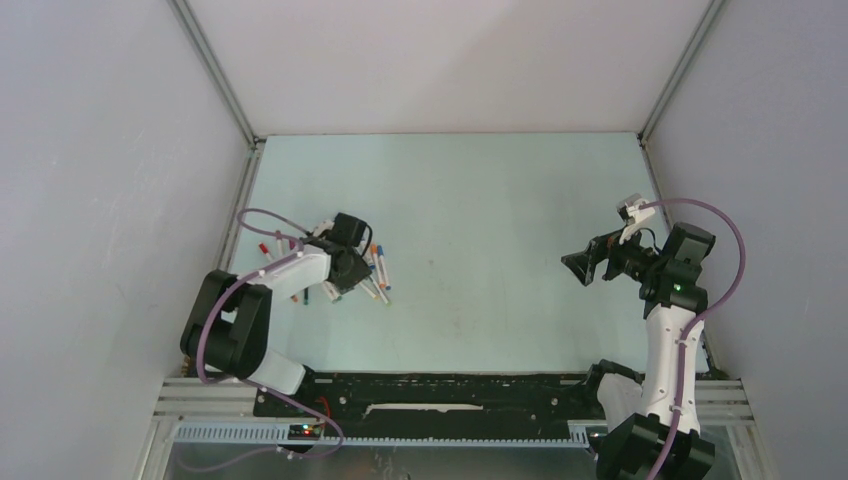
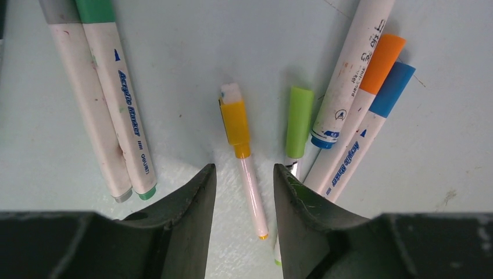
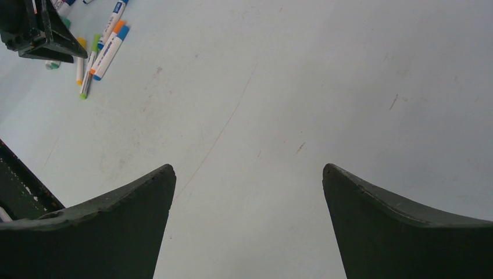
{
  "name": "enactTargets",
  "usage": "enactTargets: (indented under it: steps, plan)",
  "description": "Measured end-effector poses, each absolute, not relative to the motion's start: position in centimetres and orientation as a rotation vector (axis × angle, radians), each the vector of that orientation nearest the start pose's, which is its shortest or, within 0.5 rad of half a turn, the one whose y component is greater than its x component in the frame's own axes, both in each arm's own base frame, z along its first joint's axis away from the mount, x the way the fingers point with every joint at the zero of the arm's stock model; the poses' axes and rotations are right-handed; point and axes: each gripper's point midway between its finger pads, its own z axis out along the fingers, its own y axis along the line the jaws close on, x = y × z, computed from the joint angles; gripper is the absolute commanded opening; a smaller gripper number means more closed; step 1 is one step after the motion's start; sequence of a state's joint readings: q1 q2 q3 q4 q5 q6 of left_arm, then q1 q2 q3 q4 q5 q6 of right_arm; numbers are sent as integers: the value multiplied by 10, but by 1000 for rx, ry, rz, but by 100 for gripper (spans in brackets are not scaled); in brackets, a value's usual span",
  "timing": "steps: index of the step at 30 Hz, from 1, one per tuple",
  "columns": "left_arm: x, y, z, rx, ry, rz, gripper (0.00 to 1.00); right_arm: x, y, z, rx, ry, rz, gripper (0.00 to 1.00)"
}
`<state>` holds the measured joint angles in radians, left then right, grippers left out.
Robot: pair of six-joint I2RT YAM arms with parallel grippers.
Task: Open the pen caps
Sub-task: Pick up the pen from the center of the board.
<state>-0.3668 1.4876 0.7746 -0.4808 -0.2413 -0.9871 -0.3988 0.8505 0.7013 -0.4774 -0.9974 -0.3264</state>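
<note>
Two grippers inspected. Left gripper [image 2: 244, 174] sits low over the pale blue table [image 2: 192, 70]. Its black jaws are narrowed but not closed, one on each side of the thin pinkish-white barrel [image 2: 254, 197] of a slim pen. Table surface shows on both sides of the barrel, so no grip is confirmed.

That pen's short yellow plastic cap [image 2: 235, 122] is in place, just beyond the fingertips. A lime-green cap [image 2: 299, 122] lies near it on the right, seated on its own pen. Further right, an orange cap [image 2: 381, 61] and a blue cap [image 2: 390, 87] lie side by side on white barrels. At far left, a grey cap [image 2: 55, 9] and a green cap [image 2: 96, 10] sit on two white markers [image 2: 110, 116] lying against each other.

Right gripper [image 3: 247, 168] hangs well apart over bare table, jaws spread wide, holding nothing.
</note>
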Motion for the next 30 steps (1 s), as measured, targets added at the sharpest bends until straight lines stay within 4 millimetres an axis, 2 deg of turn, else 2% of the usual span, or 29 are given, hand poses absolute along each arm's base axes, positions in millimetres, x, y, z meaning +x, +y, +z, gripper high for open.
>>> enactTargets:
  steps: [16, 30]
  plan:
    - [282, -102, 19, -868, 2577, -47, 28, 257, 44, 198, -457, 1886, 608, 100]
    - [281, -102, 15, -862, 2589, -36, 26, 254, 45, 200, -466, 1879, 603, 100]
